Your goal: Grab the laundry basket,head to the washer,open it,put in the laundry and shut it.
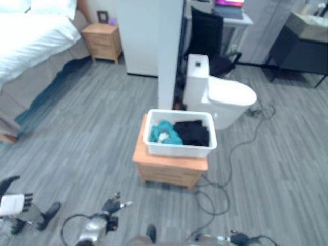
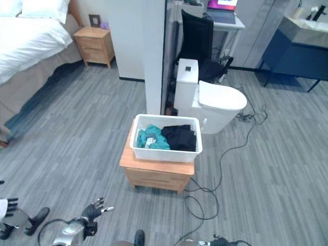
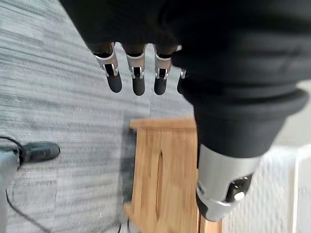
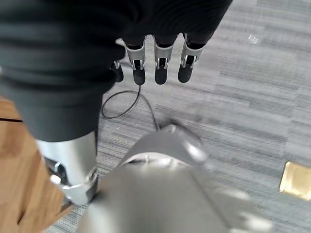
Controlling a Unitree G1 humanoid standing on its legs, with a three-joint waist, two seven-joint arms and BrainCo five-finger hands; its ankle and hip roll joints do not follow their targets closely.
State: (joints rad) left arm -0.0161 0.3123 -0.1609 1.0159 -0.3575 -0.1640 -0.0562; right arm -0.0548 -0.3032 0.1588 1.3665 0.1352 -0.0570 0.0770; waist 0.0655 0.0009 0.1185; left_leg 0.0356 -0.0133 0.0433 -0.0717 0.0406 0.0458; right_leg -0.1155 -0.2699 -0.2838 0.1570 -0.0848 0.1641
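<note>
Left eye view: white laundry basket [image 1: 179, 146] holding teal clothes [image 1: 164, 132] and black clothes [image 1: 193, 131], standing on a low wooden cabinet [image 1: 169, 166] on the grey floor, in front of a white toilet [image 1: 220, 97]. Left hand [image 1: 111, 206] low, well apart from the basket, fingers [image 3: 138, 80] straight, empty. Right hand [image 4: 155, 65] likewise extended, holding nothing.
</note>
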